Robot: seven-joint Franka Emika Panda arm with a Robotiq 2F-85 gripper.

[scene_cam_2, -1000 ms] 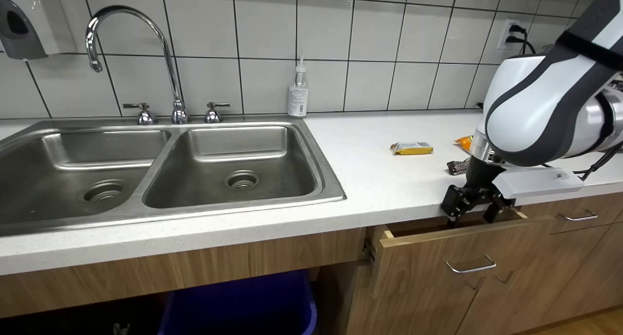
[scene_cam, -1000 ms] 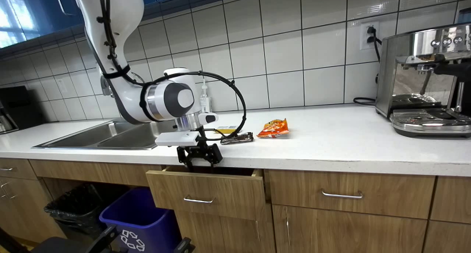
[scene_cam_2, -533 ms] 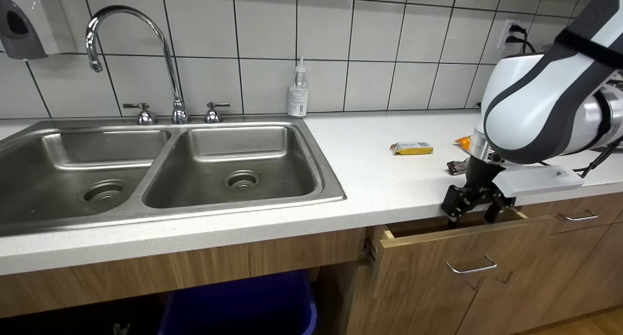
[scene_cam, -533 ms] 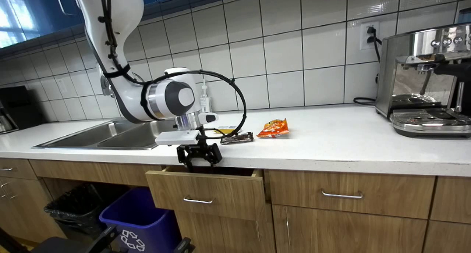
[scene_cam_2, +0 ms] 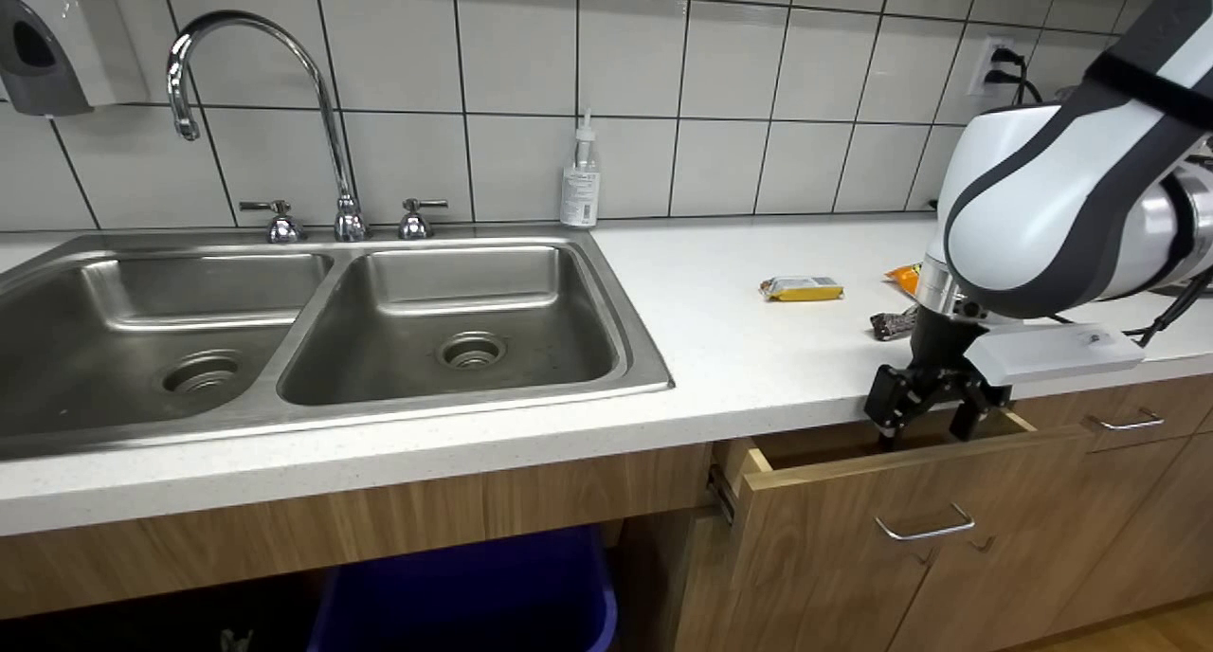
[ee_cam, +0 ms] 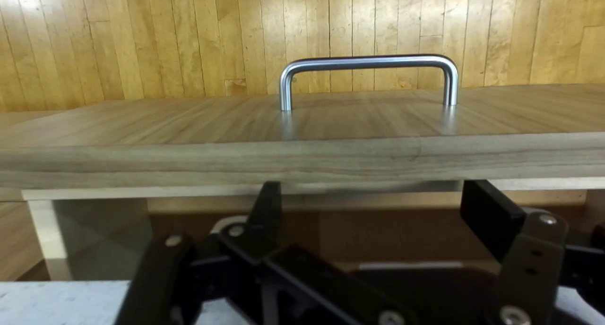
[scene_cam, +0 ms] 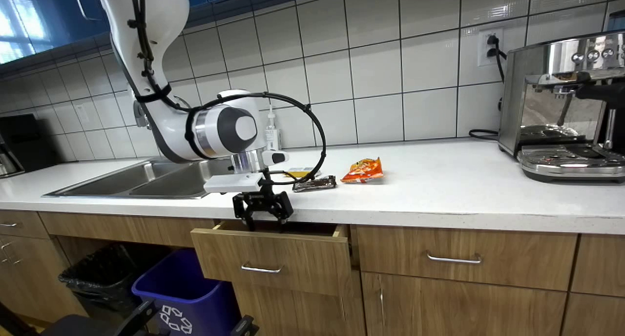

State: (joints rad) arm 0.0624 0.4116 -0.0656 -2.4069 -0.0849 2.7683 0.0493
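1. In an exterior view, the gripper [scene_cam: 266, 224] hangs above a partly open drawer [scene_cam: 224, 245] set beneath the counter [scene_cam: 439, 179]. Its fingers [scene_cam: 250, 222] reach down behind the top edge of the front panel [scene_cam: 312, 265]; the panel thus lies on the room side of the jaws. An orange packet [scene_cam: 364, 171] rests on the counter.
2. In an exterior view, the jaws occupy the drawer's mouth, between counter edge and panel. The handle [scene_cam_2: 933, 533] is mounted on the panel's outer face, lower than the fingers and across the panel from them. A yellow packet [scene_cam_2: 804, 290] and a dark-wrapped bar [scene_cam_2: 893, 326] lie on the counter behind.
3. Wrist view. The jaws are released and widely parted, nothing clasped between them. The panel spans the frame just beyond the fingers, its long axis roughly parallel to the line joining their tips. Contact with its inner face cannot be determined.
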